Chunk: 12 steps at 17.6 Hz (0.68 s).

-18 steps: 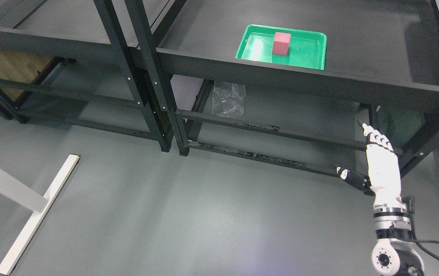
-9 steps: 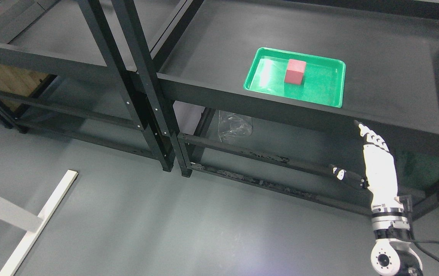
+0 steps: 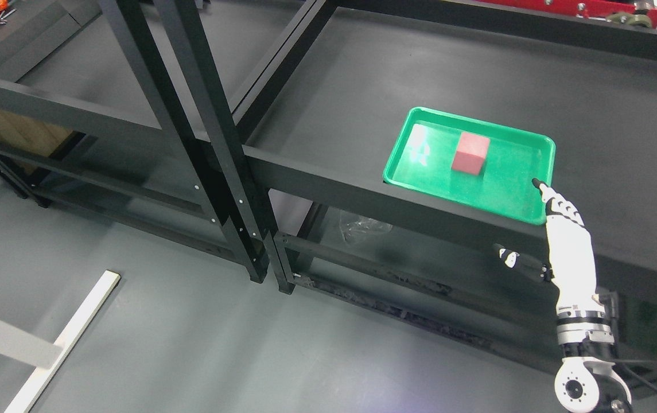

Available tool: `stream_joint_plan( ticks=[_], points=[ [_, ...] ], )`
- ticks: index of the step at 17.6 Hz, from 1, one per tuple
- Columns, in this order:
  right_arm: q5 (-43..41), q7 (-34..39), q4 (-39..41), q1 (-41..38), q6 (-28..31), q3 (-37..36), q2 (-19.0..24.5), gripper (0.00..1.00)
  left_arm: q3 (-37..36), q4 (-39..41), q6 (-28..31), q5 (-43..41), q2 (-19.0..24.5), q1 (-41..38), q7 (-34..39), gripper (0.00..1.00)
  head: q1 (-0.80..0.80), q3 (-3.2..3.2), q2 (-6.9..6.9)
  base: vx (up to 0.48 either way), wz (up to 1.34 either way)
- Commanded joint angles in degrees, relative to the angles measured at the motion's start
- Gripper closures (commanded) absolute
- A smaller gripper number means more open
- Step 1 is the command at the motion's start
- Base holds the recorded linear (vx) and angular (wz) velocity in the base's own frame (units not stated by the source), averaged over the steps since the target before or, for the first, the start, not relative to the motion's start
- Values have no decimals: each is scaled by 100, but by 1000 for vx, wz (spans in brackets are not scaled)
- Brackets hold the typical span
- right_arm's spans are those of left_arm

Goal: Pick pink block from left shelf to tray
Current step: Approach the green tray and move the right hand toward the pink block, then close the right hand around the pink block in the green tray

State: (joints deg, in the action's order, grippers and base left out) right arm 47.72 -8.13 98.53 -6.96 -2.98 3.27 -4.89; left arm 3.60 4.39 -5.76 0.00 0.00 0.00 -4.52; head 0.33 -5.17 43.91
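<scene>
Head view, right hand: the right hand (image 3: 570, 246) is rising from the lower right on its white forearm, 4 fingers (image 3: 558, 207) reaching straight up and the thumb sticking out to the left; it is lying flat and extended, gripping nothing.

Head view, pink block: the pink block (image 3: 470, 153) is sitting inside the green tray (image 3: 541, 143), roughly at its middle, resting flat on 1 face and apart from every tray wall.

Head view, tray: the tray is lying on the right shelf (image 3: 621, 115), close to that shelf's front edge.

Head view, key relation: the block is lying up and to the left of the fingertips, which are overlapping the tray's near right corner in the picture; whether they are touching the rim I cannot tell.

Head view, axis: the block is looking almost cubic, so no long axis is dictating a grasp direction.

Head view, nearer hand: only the right hand is showing, so it is the nearer 1; the left is out of view.

Head view, left shelf: the left shelf (image 3: 35, 63) is showing no pink block on its visible surface.

Judgement: with the block already resting in the tray, as it was earlier, no transfer is showing, and the hand is likely still needing to reach in toward the block.
</scene>
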Motion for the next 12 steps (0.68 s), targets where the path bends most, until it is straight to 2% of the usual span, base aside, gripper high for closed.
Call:
stream_joint_plan(
  ticks=[1, 5, 9, 12],
  points=[
    [-17, -4, -1, 2, -1, -20, 32, 1, 0, 0, -5, -9, 100, -53, -5, 0, 0, 0, 0, 241, 65],
    [-8, 171, -9, 2, 34, 24, 23, 1, 0, 0, -5, -9, 100, -53, -5, 0, 0, 0, 0, 271, 41],
    [-8, 846, -44, 2, 52, 24, 6, 1, 0, 0, -5, -9, 100, -53, -5, 0, 0, 0, 0, 256, 39],
    [1, 1032, -97, -7, 52, 16, -29, 1, 0, 0, -5, -9, 100, -53, -5, 0, 0, 0, 0, 233, 66]
  ],
)
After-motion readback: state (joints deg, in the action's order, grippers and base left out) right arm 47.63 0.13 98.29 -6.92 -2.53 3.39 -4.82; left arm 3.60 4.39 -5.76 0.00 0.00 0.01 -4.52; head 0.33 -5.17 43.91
